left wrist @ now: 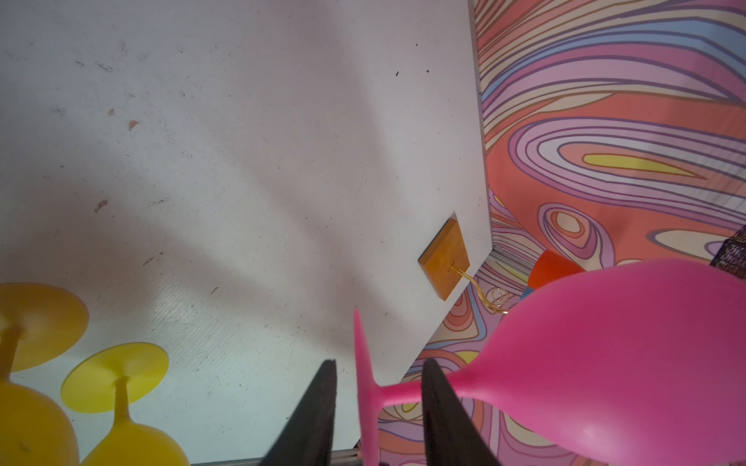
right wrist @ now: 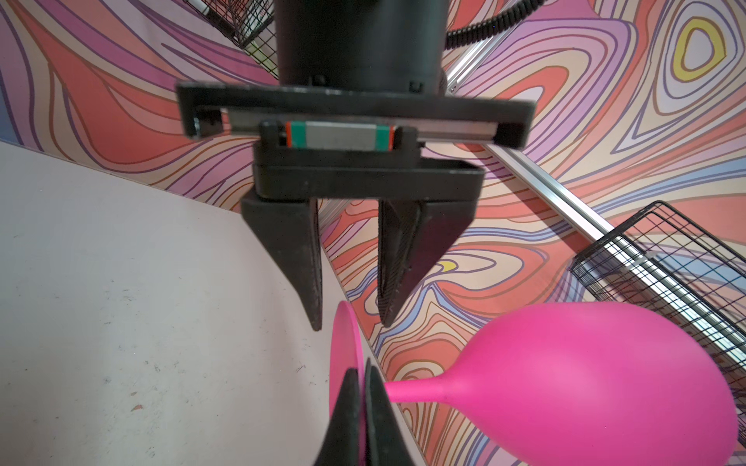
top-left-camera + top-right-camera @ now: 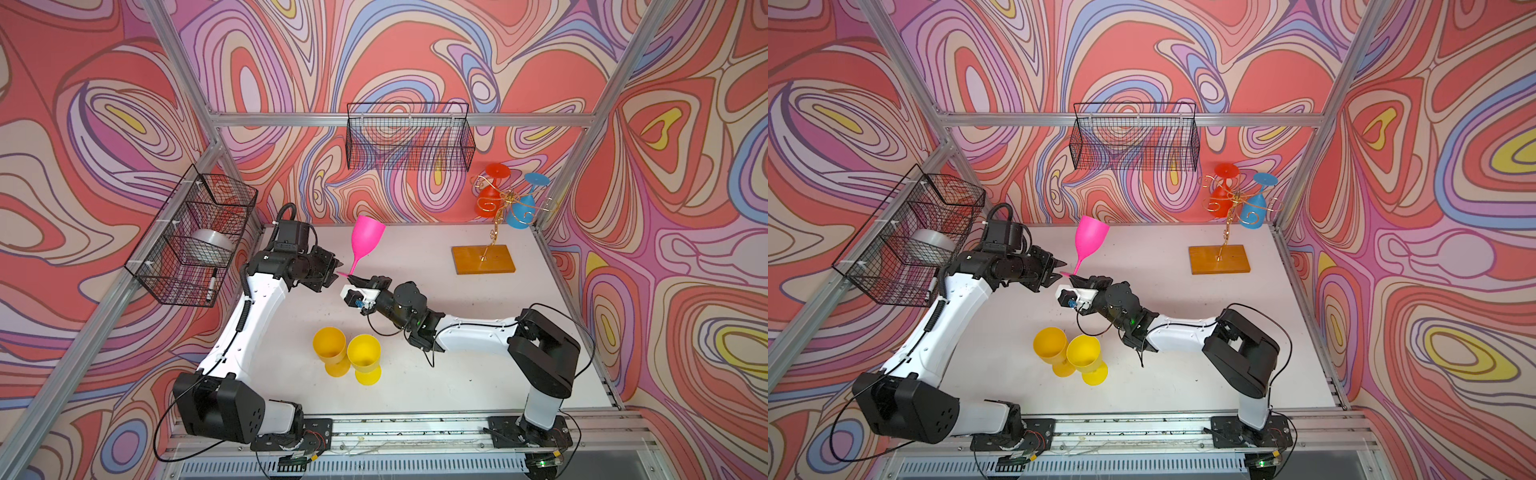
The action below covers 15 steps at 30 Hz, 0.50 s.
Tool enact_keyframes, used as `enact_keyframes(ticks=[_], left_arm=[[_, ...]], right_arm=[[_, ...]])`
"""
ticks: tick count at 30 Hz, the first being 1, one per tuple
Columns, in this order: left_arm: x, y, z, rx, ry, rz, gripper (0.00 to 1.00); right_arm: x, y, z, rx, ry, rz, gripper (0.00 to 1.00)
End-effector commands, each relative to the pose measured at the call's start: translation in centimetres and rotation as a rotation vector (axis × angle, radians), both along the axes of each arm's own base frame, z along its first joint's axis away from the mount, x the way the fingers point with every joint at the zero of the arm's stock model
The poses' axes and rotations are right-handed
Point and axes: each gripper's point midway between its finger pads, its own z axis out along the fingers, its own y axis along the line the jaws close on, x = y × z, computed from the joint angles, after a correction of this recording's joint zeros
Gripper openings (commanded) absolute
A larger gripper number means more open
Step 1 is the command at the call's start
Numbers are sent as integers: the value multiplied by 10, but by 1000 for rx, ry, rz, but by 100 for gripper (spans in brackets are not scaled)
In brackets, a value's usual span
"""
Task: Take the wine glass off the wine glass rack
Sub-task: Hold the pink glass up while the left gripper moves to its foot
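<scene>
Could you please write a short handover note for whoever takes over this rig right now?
Right tool: shut on the foot of the pink wine glass, in mid-air.
Left tool: open, straddling that foot, not gripping.
Wine glass rack: back right; red glass and blue glass hang on it.
Done: pink one is off the rack; yellow glasses stand in front.
Left: probably hand over, set it down.

Both arms reach toward the middle and meet almost tip to tip. The left arm (image 3: 257,316) climbs from its base, elbow bent, wrist tilted down. Its left gripper (image 3: 338,268) points rightward, fingers (image 2: 290,250) parted with a clear gap between them. The right arm (image 3: 478,332) stretches low and leftward, and its right gripper (image 3: 351,279) has its fingers (image 2: 347,419) pinched together on the foot of the pink wine glass (image 3: 365,239).
</scene>
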Motion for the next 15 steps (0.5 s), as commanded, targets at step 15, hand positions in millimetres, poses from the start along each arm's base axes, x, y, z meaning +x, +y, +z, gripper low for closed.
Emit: enact_keyframes(ticks=[15], left_arm=[[6,-5,-22,46,44,-6,11]], right_arm=[[7,5,11,39,-39,-26,0]])
